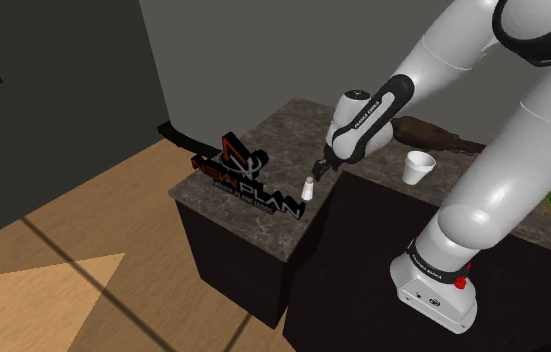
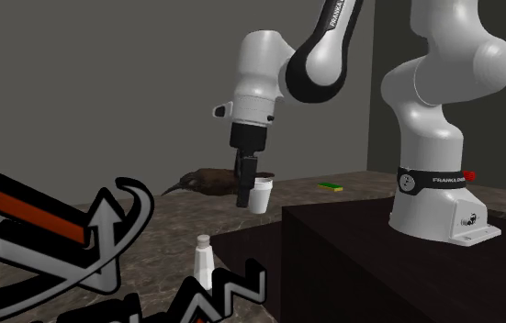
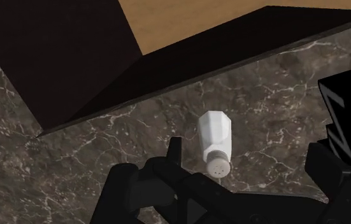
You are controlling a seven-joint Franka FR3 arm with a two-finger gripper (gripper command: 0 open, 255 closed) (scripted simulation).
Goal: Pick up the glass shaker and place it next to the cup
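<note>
We see the black two-finger gripper [image 2: 244,200] hanging above the dark, white-veined stone countertop [image 3: 72,159]. Its fingers [image 3: 124,184] stand apart and clasp nothing. The small white faceted shaker with a perforated round cap [image 3: 214,135] stands upright on that countertop, below the fingertips and a little to one side of them. In the wrist view we look down on its cap in the gap between the two fingers, and neither finger touches it. Just past the shaker from the fingers stands the black-and-orange lettered sign [image 1: 248,185]. The white tapered cup [image 1: 419,167] stands upright on the opposite side of the fingers from the sign, apart from them and lower than their tips. The shaker is well apart from it.
</note>
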